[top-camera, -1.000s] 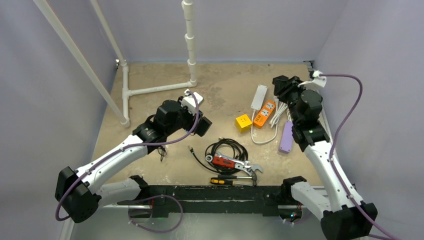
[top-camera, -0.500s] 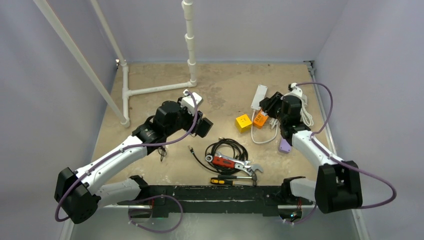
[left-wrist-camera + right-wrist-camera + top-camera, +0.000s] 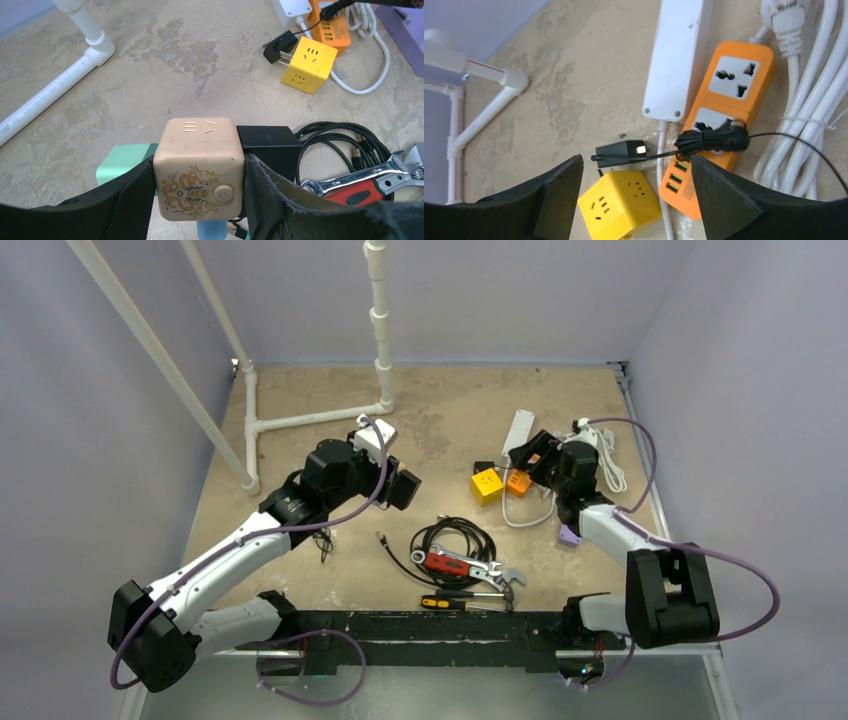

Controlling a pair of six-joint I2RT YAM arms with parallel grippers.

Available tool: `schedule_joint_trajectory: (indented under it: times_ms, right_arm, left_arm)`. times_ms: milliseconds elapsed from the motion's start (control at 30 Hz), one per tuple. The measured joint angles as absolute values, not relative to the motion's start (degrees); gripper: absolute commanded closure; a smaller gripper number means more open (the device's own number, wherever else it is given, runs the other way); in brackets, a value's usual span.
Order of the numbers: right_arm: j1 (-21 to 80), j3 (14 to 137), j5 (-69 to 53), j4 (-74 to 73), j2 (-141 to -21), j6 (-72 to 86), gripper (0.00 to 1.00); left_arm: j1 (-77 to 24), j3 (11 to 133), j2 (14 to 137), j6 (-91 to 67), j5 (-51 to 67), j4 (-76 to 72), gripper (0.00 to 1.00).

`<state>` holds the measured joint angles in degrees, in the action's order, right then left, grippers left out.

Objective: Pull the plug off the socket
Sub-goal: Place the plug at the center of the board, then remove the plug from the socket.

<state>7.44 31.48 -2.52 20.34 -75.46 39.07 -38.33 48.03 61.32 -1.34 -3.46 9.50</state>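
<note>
Black plug (image 3: 619, 151) is lying loose on the surface (image 3: 574, 75), right below the right claw (image 3: 638, 199) and a bit ahead of its fingers. The prongs are out in the open, so that one reads as unplugged to me. The yellow cube socket (image 3: 619, 207) sits just beside it, tucked between the two fingers. That claw is spread wide with nothing in it. The plug's thin cord runs off to the claw's right into a tied bundle (image 3: 711, 140) resting on the orange power strip (image 3: 724, 115).

Different story at the left claw (image 3: 200, 195). It's clamped on a beige cube socket (image 3: 199, 167), one finger on each side, and the cube looks lifted off the surface. A black adapter (image 3: 267, 145) is pressed against the cube's right side, just past the right finger. It looks plugged in, though I can't see its prongs to be sure.

My read: if the job is the yellow cube's plug, it's basically done and only backing away is left. If it's the beige cube, the pull hasn't happened yet. The right claw would need to come over, grab the adapter and tug it straight out while the left one grips the cube.
</note>
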Motion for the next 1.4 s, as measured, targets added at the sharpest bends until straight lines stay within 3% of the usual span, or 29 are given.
schedule_joint_trajectory:
  times_ms: [200, 433, 667, 833, 1033, 1400]
  right_arm:
    - [7.44, 30.65, -4.47, 21.28, -65.47, 36.29, 0.15]
    - [8.23, 30.41, -19.84, 27.55, -52.53, 31.90, 0.13]
    - [19.03, 30.30, -24.34, 30.52, -48.60, 32.60, 0.16]
    - [30.30, 27.75, -19.66, 36.88, -50.83, 36.88, 0.21]
    - [41.04, 27.53, -12.53, 43.77, -61.69, 41.17, 0.24]
    - [46.26, 31.73, -5.23, 46.33, -75.11, 44.16, 0.33]
  left_arm:
    - [-33.52, 48.01, 60.86, -3.97, 0.97, 9.28, 1.00]
    - [-28.32, 47.94, 59.90, -7.73, 12.43, 4.69, 1.00]
    - [-27.59, 46.96, 59.90, -11.09, 17.87, 0.93, 1.00]
    - [-27.38, 46.00, 59.86, -12.34, 16.78, 0.58, 1.00]
    - [-26.98, 45.95, 60.01, -13.74, 14.44, 0.45, 1.00]
    - [-26.63, 45.15, 60.53, -14.50, 13.67, 0.27, 1.00]
